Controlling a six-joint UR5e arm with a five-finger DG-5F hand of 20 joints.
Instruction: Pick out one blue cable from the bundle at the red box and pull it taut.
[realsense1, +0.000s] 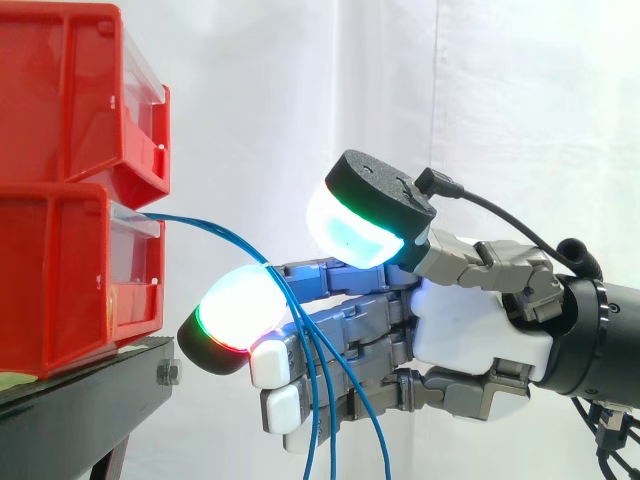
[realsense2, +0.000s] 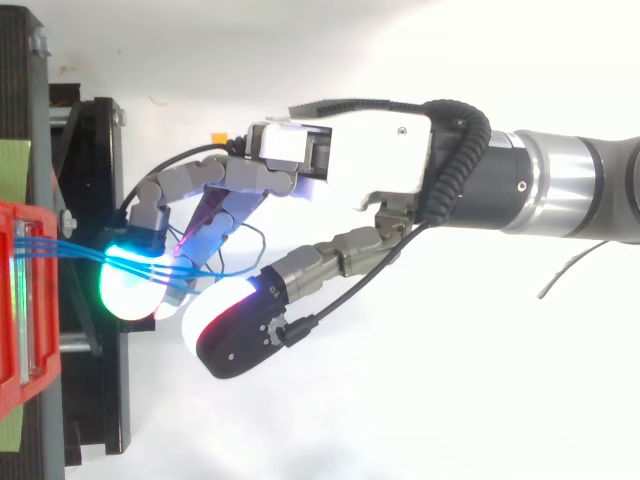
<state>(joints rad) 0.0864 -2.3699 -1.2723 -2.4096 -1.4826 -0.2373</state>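
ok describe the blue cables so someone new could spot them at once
Find the two stacked red bins on the black stand, at the left of the side view. From the lower bin's front, the blue cables arc out and droop across the hand. They are the only thin blue strands there.

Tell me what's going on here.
A robot hand is at the bundle of blue cables that comes out of the lower red box on the black stand. The cables run from the box across the hand, then hang slack below it in the side view. None is pulled taut yet, and I cannot tell whether one has been singled out.
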